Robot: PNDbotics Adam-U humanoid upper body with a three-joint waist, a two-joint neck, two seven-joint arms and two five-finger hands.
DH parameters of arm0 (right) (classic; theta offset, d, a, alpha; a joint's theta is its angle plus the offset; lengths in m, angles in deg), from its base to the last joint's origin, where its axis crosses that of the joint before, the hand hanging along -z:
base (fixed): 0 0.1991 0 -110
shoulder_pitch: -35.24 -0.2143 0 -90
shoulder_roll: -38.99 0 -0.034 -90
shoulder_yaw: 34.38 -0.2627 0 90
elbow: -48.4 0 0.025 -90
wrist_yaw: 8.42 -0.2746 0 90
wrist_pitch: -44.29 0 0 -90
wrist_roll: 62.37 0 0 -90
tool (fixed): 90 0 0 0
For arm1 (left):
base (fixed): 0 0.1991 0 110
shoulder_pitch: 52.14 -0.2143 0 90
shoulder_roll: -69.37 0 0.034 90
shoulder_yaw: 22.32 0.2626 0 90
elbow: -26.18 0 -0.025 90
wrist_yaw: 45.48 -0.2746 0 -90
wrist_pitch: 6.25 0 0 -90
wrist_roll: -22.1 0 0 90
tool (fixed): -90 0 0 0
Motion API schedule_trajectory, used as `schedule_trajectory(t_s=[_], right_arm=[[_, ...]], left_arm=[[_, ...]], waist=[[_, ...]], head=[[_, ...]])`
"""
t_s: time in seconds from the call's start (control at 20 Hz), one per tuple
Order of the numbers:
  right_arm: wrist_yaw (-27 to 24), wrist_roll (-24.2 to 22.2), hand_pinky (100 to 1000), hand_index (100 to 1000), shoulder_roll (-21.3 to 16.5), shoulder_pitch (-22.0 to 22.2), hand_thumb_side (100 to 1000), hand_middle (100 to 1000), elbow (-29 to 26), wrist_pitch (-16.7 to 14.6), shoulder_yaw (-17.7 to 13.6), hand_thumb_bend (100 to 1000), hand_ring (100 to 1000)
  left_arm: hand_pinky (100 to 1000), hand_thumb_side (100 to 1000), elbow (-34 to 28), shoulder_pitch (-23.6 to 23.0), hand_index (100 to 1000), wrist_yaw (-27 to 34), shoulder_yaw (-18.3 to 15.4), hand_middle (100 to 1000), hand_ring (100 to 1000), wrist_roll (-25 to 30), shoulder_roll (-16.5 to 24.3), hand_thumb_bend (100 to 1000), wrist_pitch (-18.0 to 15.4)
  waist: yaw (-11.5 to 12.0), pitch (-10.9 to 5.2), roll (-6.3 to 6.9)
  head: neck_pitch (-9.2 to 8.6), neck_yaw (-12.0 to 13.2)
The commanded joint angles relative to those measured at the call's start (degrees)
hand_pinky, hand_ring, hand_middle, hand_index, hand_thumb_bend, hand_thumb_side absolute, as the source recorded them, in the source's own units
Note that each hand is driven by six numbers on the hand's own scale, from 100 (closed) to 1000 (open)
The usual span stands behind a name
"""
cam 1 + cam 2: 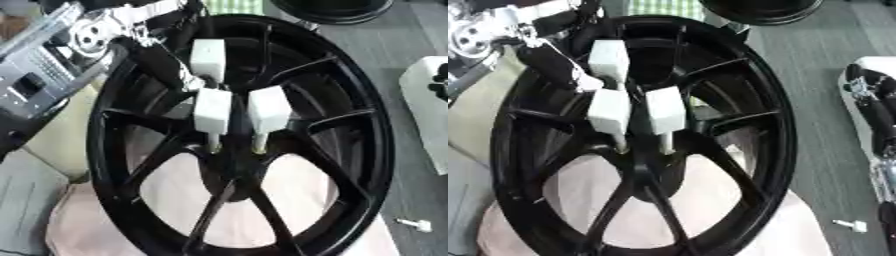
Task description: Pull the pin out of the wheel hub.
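Reaching in from the upper left, the left robot hand lies over the hub of the black wheel; whether its dark fingers grip anything I cannot tell. Three white block-headed pins stand at the hub, just below and beside that hand, two with pale shafts pointing down into the hub. Off to the right, the right robot hand shows at the edge, apart from the wheel. A small white bolt lies on the grey tabletop. No writing is readable.

Glossy black wheel hub; matt white plastic-looking pins; silver metal left hand.
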Motion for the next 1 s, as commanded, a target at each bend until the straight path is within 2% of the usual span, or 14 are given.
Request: schedule_trajectory(t_s=[0.05,0.3,0.55,0.75,0.9,0.95,1.0], right_arm=[[0.1,0.0,877,737,-1.5,-0.5,601,678,-0.6,-0.1,-0.4,351,746],[0.1,0.1,877,737,-1.8,-0.6,599,678,-0.7,-0.1,-0.5,347,747],[0.0,0.2,877,737,-2.4,-0.9,596,679,-0.9,-0.2,-0.5,342,746],[0.0,0.4,876,737,-2.7,-1.0,595,679,-1.0,-0.2,-0.7,339,746],[-0.1,0.8,876,737,-3.2,-1.1,592,679,-1.1,-0.2,-1.0,338,746],[-0.1,0.9,876,737,-3.5,-1.1,601,679,-1.2,-0.2,-1.2,339,746],[-0.1,1.1,875,737,-3.7,-1.1,589,679,-1.2,-0.3,-1.4,336,746]], left_arm=[[485,100,-1.9,1.8,332,1.4,-2.8,208,200,-0.9,3.3,385,-0.4],[479,100,-4.2,2.2,327,5.2,-8.2,202,189,-3.5,7.2,412,0.2],[478,100,-5.9,-0.3,324,9.7,-14.1,198,180,-6.6,12.0,435,0.7],[475,100,-6.5,-5.0,325,14.2,-20.2,198,177,-10.9,16.8,454,0.3],[475,100,-6.0,-11.3,329,16.7,-25.7,200,177,-16.0,21.9,448,-0.7],[476,100,-5.8,-13.8,332,17.9,-27.8,204,178,-18.0,23.6,286,-1.1],[476,100,-5.6,-16.7,333,19.3,-30.2,202,178,-20.4,25.3,442,-1.7]], waist=[[0.1,-1.29,-0.11],[0.5,-1.48,-0.04],[0.8,-1.65,-0.01],[1.0,-1.8,-0.06],[1.4,-1.84,-0.13],[1.5,-1.84,-0.14],[1.7,-1.82,-0.15]], head=[[-0.58,-0.1],[-0.15,-0.6],[0.22,-1.3],[0.33,-1.8],[0.45,-2.6],[0.5,-2.8],[0.55,-3.1]])
